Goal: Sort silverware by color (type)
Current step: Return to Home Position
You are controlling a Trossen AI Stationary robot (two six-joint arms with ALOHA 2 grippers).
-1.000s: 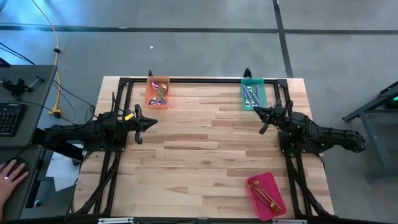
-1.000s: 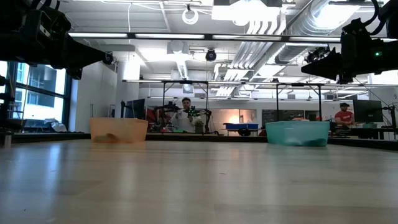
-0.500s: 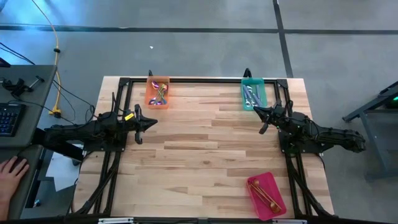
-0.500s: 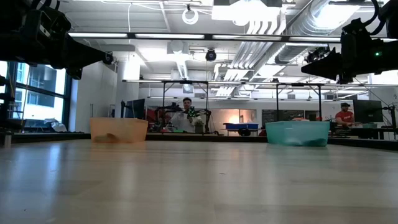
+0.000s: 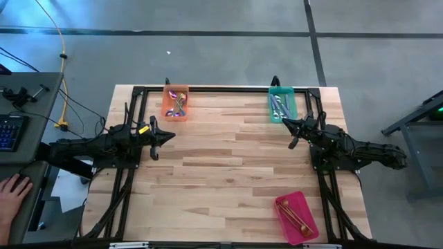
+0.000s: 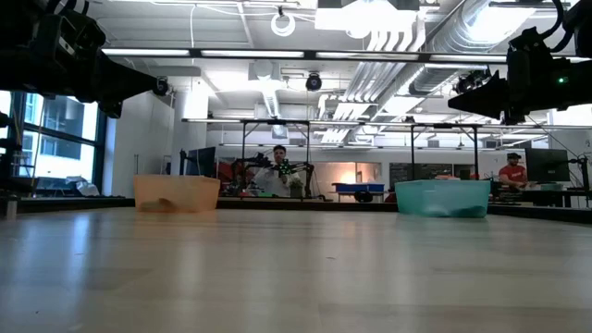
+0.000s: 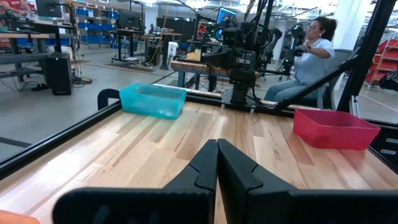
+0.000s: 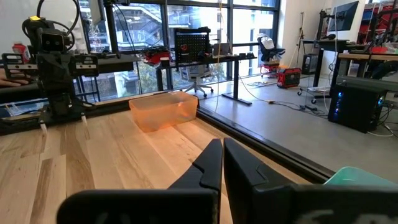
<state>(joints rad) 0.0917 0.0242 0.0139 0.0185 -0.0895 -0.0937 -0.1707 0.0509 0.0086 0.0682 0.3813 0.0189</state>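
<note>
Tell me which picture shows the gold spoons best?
The high view: it looks straight down into the pink tray, where the gold spoons lie. The left wrist view shows only the tray's wall; the low and right wrist views show neither.

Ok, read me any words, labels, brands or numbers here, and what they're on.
No text can be read.
The orange tray, green tray and pink tray show no lettering.
The yellow tag on the left arm is too small to read.
</note>
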